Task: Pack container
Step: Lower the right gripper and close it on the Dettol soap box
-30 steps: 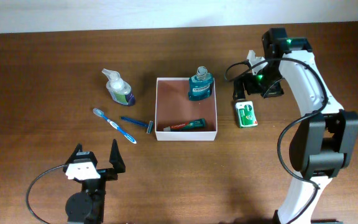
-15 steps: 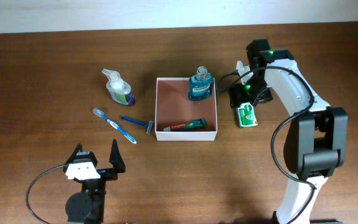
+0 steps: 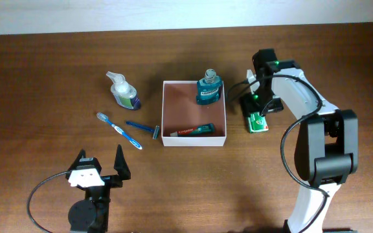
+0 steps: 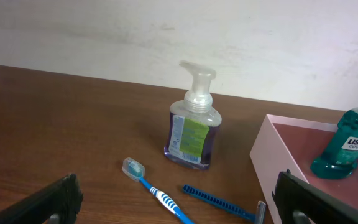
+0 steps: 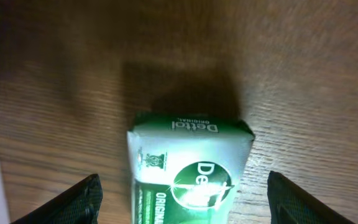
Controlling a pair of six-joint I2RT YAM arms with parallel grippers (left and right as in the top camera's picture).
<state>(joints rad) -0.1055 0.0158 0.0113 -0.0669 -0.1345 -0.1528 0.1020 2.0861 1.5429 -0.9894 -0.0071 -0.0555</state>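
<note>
The container (image 3: 163,114), a square white-walled box with a reddish-brown inside, sits mid-table; its corner shows in the left wrist view (image 4: 272,155). In it stand a teal mouthwash bottle (image 3: 208,89) at the back right and a toothpaste tube (image 3: 193,131) along the front wall. A green Dettol soap packet (image 3: 258,122) lies right of the container. My right gripper (image 3: 256,107) is open just above it, its fingers either side of the packet (image 5: 191,168). My left gripper (image 3: 99,169) is open and empty near the front left.
Left of the container are a pump soap bottle (image 3: 123,90), a blue toothbrush (image 3: 118,129) and a blue razor (image 3: 144,128). All three show in the left wrist view: the bottle (image 4: 193,124), the toothbrush (image 4: 157,194) and the razor (image 4: 222,200). A white wall runs behind the table.
My right gripper has moved left and down from behind the green packet to straddle it. The left arm and the items have not moved.
</note>
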